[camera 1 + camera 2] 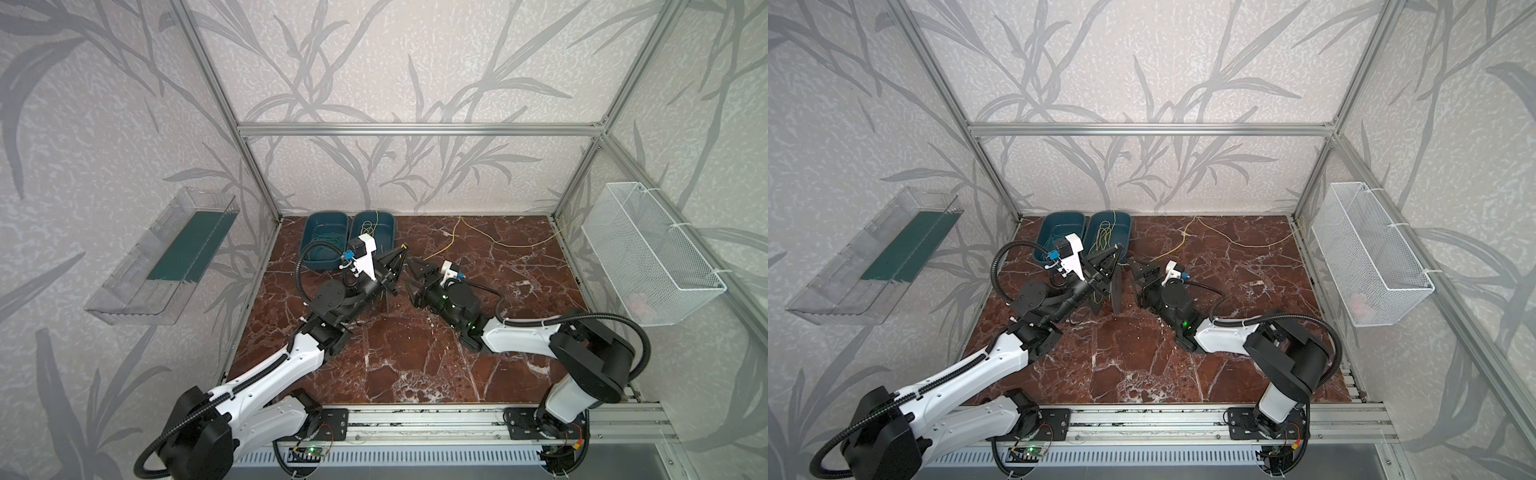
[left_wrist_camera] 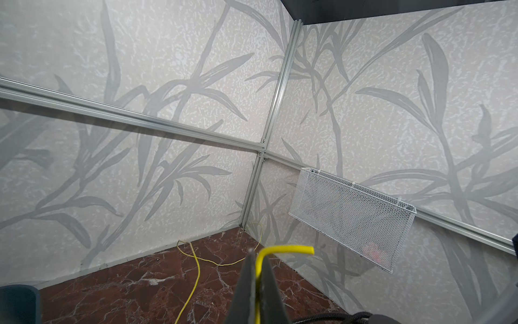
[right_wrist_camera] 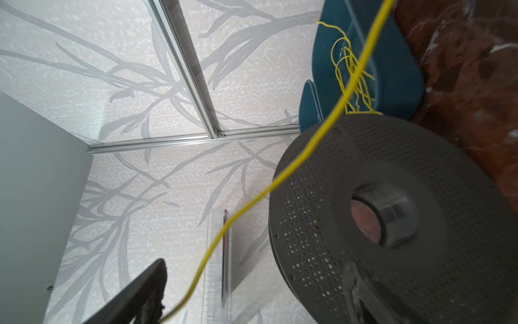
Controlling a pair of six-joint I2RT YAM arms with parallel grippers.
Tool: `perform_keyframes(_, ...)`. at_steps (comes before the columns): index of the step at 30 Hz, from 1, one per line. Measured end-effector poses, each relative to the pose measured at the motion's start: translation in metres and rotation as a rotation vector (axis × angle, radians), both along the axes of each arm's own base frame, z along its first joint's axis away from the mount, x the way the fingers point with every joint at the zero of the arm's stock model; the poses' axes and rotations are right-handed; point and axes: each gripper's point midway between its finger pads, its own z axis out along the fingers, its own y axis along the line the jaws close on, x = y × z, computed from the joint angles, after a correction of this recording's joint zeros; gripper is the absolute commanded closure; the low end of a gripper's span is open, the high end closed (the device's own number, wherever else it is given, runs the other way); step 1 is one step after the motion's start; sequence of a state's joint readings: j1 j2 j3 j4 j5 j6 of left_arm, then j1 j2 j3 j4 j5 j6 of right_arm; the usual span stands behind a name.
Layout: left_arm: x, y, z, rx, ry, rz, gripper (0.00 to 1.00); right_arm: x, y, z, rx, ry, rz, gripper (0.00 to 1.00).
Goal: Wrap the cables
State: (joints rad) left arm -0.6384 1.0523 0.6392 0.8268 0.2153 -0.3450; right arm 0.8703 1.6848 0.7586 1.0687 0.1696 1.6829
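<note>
A thin yellow cable (image 1: 490,240) trails across the marble floor from the back right towards the middle. My left gripper (image 1: 401,251) is shut on it, and a short bent end (image 2: 288,249) sticks out past the fingertips (image 2: 253,269). A black perforated spool (image 3: 392,196) stands on edge between the two grippers in a top view (image 1: 1116,291). My right gripper (image 1: 414,275) faces it, open. In the right wrist view the cable (image 3: 302,157) passes loosely between the jaws. One finger (image 3: 145,289) is clear of the spool, while the blurred opposite finger (image 3: 358,291) shows in front of the disc's face.
Two teal bins stand at the back left: one (image 1: 322,232) holds green wire, the other (image 1: 384,232) a loose bunch of yellow cable (image 3: 350,73). A white mesh basket (image 1: 652,257) hangs on the right wall. A clear shelf (image 1: 166,257) hangs on the left wall.
</note>
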Motion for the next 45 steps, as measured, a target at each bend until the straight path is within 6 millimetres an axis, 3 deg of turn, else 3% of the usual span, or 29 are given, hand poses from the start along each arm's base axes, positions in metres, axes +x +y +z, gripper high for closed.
perform_keyframes(3, -0.003, 0.001, -0.001, 0.006, -0.010, -0.001, 1.00, 0.006, 0.011, 0.015, 0.062, -0.028, 0.016, 0.29)
perform_keyframes(5, -0.004, 0.001, -0.003, 0.010, -0.012, -0.004, 1.00, 0.007, 0.011, 0.026, 0.101, -0.048, 0.016, 0.51)
perform_keyframes(7, -0.006, 0.002, -0.005, 0.015, -0.013, -0.006, 1.00, 0.006, 0.010, 0.033, 0.132, -0.069, 0.016, 0.78)
perform_keyframes(10, -0.008, 0.003, -0.007, 0.019, -0.019, -0.004, 1.00, 0.007, 0.008, 0.037, 0.162, -0.080, 0.013, 1.00)
perform_keyframes(12, -0.008, 0.005, -0.012, 0.024, -0.014, 0.005, 1.00, 0.010, 0.005, 0.040, 0.178, -0.084, 0.007, 1.00)
perform_keyframes(13, -0.008, 0.007, -0.014, 0.024, -0.012, 0.013, 0.93, 0.012, 0.003, 0.040, 0.178, -0.086, 0.003, 1.00)
perform_keyframes(17, -0.014, 0.018, -0.018, 0.016, 0.004, 0.042, 0.46, 0.016, 0.001, 0.037, 0.156, -0.085, 0.017, 1.00)
perform_keyframes(18, -0.018, 0.023, -0.019, 0.020, 0.010, 0.048, 0.40, 0.018, 0.002, 0.034, 0.139, -0.082, 0.025, 1.00)
perform_keyframes(22, -0.042, 0.053, -0.007, 0.012, 0.038, 0.107, 0.36, 0.038, 0.002, 0.039, 0.040, -0.113, 0.043, 1.00)
perform_keyframes(26, -0.058, 0.094, 0.012, 0.010, 0.093, 0.232, 0.40, 0.055, 0.003, 0.053, -0.076, -0.201, 0.058, 1.00)
perform_keyframes(29, -0.057, 0.125, 0.025, 0.025, 0.182, 0.376, 0.39, 0.062, 0.015, 0.056, -0.191, -0.274, 0.092, 1.00)
perform_keyframes(31, -0.047, 0.136, 0.022, 0.073, 0.275, 0.460, 0.39, 0.063, 0.025, 0.050, -0.279, -0.317, 0.129, 1.00)
perform_keyframes(33, -0.032, 0.141, 0.009, 0.138, 0.375, 0.532, 0.36, 0.062, 0.030, 0.043, -0.353, -0.348, 0.153, 1.00)
perform_keyframes(35, -0.011, 0.139, -0.016, 0.219, 0.488, 0.576, 0.36, 0.061, 0.033, 0.034, -0.439, -0.374, 0.176, 1.00)
perform_keyframes(38, 0.017, 0.139, -0.069, 0.333, 0.673, 0.610, 0.37, 0.060, 0.032, 0.018, -0.575, -0.409, 0.196, 1.00)
perform_keyframes(40, 0.031, 0.138, -0.110, 0.402, 0.806, 0.600, 0.44, 0.058, 0.028, 0.011, -0.662, -0.442, 0.201, 1.00)
perform_keyframes(43, 0.042, 0.133, -0.151, 0.460, 0.935, 0.561, 0.52, 0.054, 0.021, 0.016, -0.779, -0.508, 0.204, 1.00)
perform_keyframes(45, 0.047, 0.127, -0.166, 0.485, 0.979, 0.530, 0.55, 0.049, 0.015, 0.028, -0.835, -0.566, 0.196, 1.00)
